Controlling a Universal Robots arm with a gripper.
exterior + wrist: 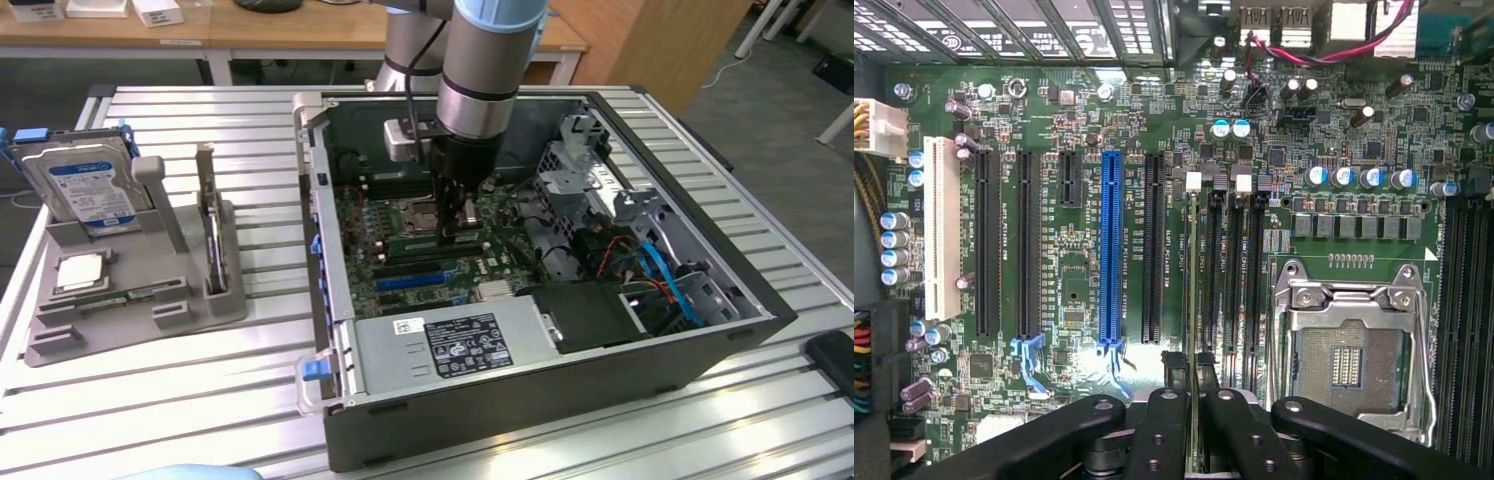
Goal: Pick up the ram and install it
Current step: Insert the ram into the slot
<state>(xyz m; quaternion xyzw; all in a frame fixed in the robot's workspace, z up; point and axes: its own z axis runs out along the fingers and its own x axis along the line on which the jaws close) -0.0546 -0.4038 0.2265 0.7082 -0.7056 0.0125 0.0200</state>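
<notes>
Clamping one ram (pixel 1195 400) edge-on, claw (pixel 1190 362) shut tight on it, low over the motherboard's (pixel 1084 290) dark memory slots inside the case (pixel 534 400). Resting on one grey holder (pixel 200 300) near the bench's (pixel 200 400) edge at the exterior view's left: one hard drive (pixel 91 190), one processor chip (pixel 80 272).

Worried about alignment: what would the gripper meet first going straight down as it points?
Likely the memory slots beside the processor socket, the ram in the gripper touching first; depth unclear.
</notes>
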